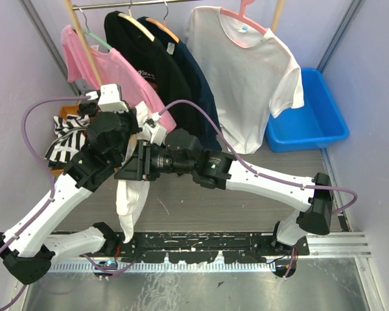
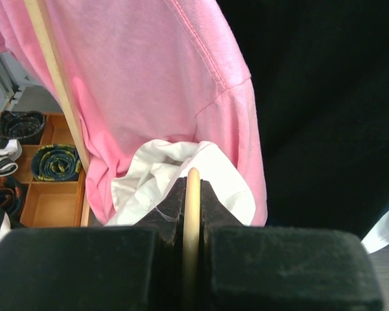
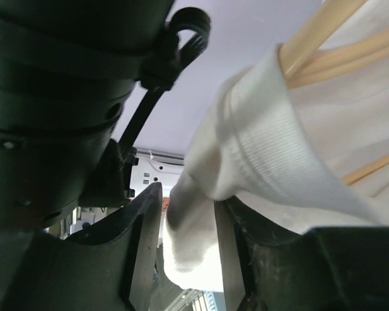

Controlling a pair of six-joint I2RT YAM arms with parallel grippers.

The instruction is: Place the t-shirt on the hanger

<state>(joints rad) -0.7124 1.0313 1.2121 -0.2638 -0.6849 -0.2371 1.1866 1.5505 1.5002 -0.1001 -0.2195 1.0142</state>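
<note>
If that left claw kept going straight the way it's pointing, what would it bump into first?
Probably the white t-shirt bunched just past the left gripper, then the pink t-shirt behind; depth is unclear.

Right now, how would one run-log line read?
left gripper: shut on light wooden hanger | right gripper: closing on plain white cotton t-shirt

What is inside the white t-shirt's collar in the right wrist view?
Light wooden bars of the hanger poke out through the t-shirt collar at the upper right. How far it reaches inside is hidden by fabric.
</note>
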